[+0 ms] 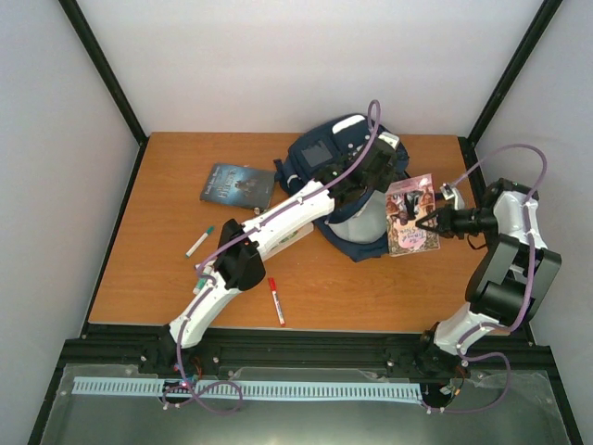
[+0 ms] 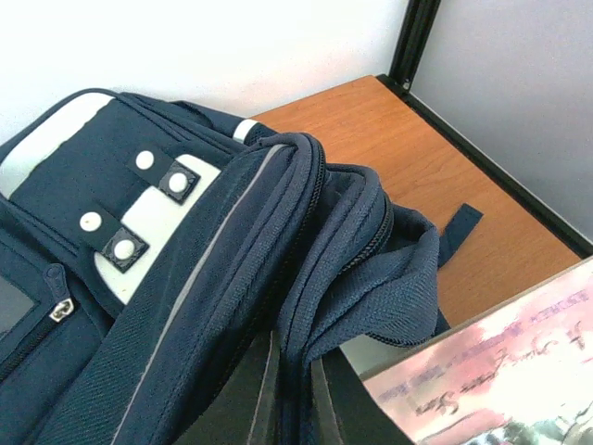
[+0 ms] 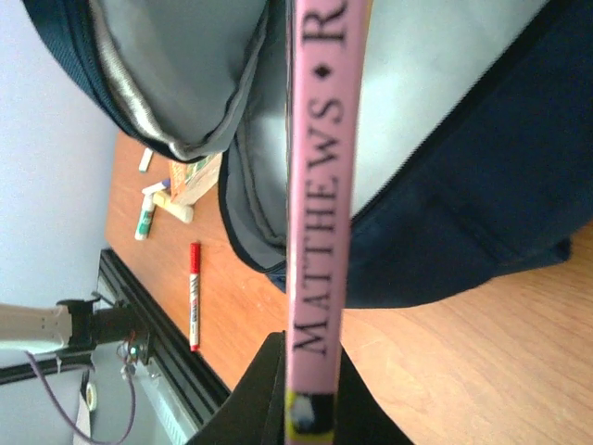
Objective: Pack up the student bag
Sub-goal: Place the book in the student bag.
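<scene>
Left wrist: student bag (image 2: 185, 278) rim pinched between jaws.

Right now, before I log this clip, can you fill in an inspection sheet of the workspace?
Surface: wooden table, no spills seen.
Job's things: student bag at the far middle, mouth open, grey lining showing; pink book held at its right side.
Clutter: dark book far left; green-capped marker and red marker beside the left arm.
Grippers: left claw shut on the student bag's rim; right claw shut on the pink book.
Cables: purple cables loop along both arms, no snag seen.
Surroundings: white walls, black frame posts; white slotted strip and grey surface beyond the table's near edge.
</scene>
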Robot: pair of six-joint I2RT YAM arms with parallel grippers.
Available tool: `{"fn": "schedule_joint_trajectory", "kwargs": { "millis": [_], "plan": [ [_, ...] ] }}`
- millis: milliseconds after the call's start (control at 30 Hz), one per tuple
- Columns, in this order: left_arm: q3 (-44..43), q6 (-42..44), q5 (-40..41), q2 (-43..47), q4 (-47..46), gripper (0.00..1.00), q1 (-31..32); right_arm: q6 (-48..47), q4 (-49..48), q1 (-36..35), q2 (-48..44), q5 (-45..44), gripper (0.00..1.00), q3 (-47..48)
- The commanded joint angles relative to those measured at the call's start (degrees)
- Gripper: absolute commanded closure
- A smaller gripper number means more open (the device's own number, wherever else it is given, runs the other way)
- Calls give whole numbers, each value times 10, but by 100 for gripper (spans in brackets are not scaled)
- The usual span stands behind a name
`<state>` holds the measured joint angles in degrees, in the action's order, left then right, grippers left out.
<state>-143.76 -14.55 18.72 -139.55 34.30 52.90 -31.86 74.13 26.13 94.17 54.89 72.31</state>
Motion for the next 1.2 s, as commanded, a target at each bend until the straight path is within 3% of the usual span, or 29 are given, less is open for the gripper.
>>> {"fn": "schedule_joint_trajectory", "kwargs": {
  "millis": [0,433,767,933,1167],
  "plan": [
    [-40,-4,-12,9,-52,99,-9,-25,27,-28,10,21,97,14],
    [-26,-11,-118,42,-59,99,-3,-59,55,-112,121,53,97,24],
    [21,50,-168,103,-6,99,34,-109,101,-118,211,162,97,27],
    [53,93,-150,131,20,99,59,-143,120,-122,229,189,97,14],
    [127,112,-159,170,18,99,73,-90,60,-121,242,211,96,10]
  ]
}}
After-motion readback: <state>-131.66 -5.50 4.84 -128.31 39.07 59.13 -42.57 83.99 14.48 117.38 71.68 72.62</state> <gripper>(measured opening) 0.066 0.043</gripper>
